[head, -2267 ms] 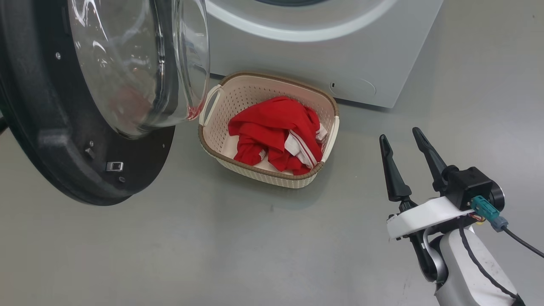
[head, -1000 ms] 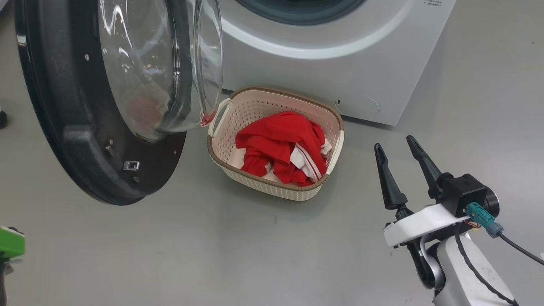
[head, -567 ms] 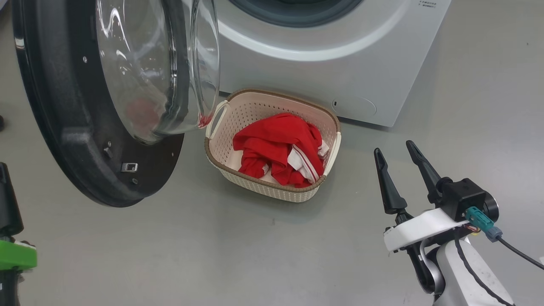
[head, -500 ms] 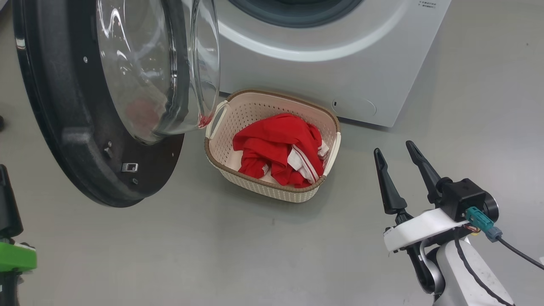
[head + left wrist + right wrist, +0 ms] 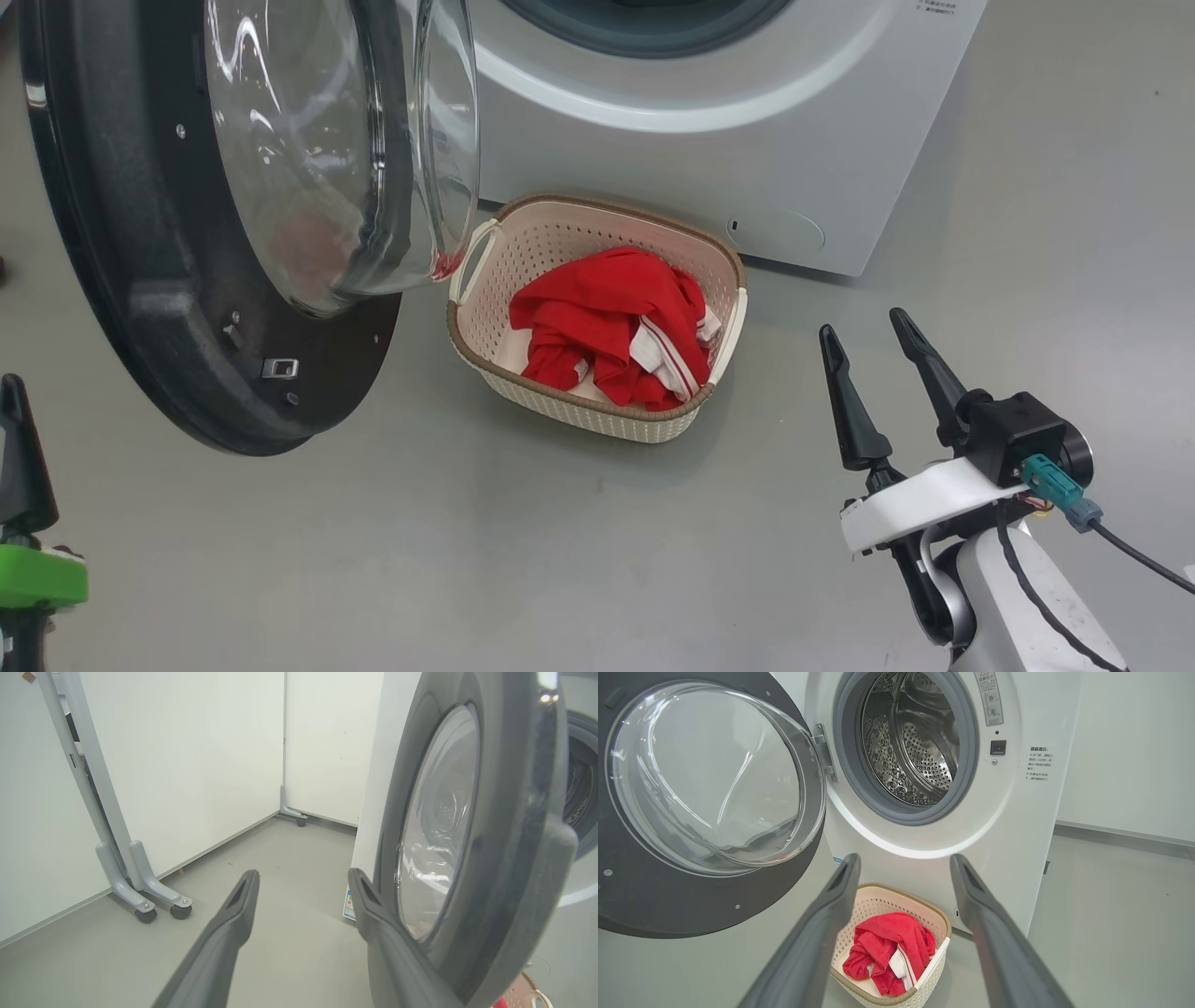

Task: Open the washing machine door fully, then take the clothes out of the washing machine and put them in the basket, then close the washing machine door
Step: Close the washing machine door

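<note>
The washing machine (image 5: 700,140) stands with its door (image 5: 121,233) swung wide to the left, glass bowl facing the drum. The steel drum (image 5: 915,742) shows no clothes inside. On the floor in front of the machine sits the cream basket (image 5: 579,411), holding the red and white clothes (image 5: 597,317). My right gripper (image 5: 861,325) hovers open and empty to the right of the basket, aimed at it (image 5: 906,858). Open and empty too, my left gripper (image 5: 303,873) sits close beside the door's outer black ring (image 5: 514,812). One left finger (image 5: 14,448) shows at the lower left.
White partition panels on grey wheeled feet (image 5: 140,891) stand left of the machine, past the door. Grey floor (image 5: 560,560) spreads in front of the basket. The door overhangs the basket's left handle (image 5: 471,257).
My left gripper's dark finger and green mount have risen into the lower left corner of the head view. The camera tilted up slightly. The right gripper, basket and clothes have not moved.
</note>
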You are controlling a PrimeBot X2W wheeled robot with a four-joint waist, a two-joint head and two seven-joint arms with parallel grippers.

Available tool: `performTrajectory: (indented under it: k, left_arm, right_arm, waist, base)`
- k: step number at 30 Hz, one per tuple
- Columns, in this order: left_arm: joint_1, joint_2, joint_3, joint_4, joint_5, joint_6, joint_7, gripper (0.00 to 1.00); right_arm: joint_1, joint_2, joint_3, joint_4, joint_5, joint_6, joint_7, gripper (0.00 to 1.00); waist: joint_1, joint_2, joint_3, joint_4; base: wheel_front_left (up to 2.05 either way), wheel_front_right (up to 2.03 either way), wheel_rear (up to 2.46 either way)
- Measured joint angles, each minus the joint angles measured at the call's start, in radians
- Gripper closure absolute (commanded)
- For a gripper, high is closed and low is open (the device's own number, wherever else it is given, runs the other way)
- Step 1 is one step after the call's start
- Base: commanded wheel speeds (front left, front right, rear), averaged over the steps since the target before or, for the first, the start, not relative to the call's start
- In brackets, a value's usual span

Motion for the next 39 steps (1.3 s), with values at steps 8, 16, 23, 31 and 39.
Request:
performTrajectory:
  k: [8,16,23,31,39]
  left_arm:
    - [0.0,0.016,-0.019,0.026,-0.004,0.0,-0.016,0.0]
    - [-0.001,0.03,-0.028,0.036,-0.01,0.0,-0.026,0.0]
    - [-0.001,0.037,-0.04,0.047,-0.018,0.0,-0.026,0.0]
    - [-0.002,0.042,-0.05,0.057,-0.036,0.0,-0.034,0.0]
    - [-0.002,0.047,-0.058,0.061,-0.043,0.0,-0.035,0.0]
  right_arm:
    - [0.0,0.001,0.001,0.0,0.0,0.0,0.0,0.0]
    - [0.001,0.001,0.001,0.0,0.0,0.0,0.0,0.0]
    - [0.001,0.002,0.004,0.0,0.0,0.0,0.0,0.0]
    - [0.002,0.004,0.004,0.0,0.0,0.0,0.0,0.0]
    - [0.002,0.006,0.003,0.0,0.0,0.0,0.0,0.0]
  waist:
    - [0.0,0.0,-0.001,-0.003]
    - [0.0,0.0,-0.007,-0.002]
    - [0.0,0.0,-0.01,-0.001]
    - [0.0,0.0,-0.01,-0.002]
    - [0.0,0.0,-0.009,-0.003]
  base:
    - [0.0,0.0,0.0]
    - [0.0,0.0,0.0]
    - [0.0,0.0,0.0]
    - [0.0,0.0,0.0]
    - [0.0,0.0,0.0]
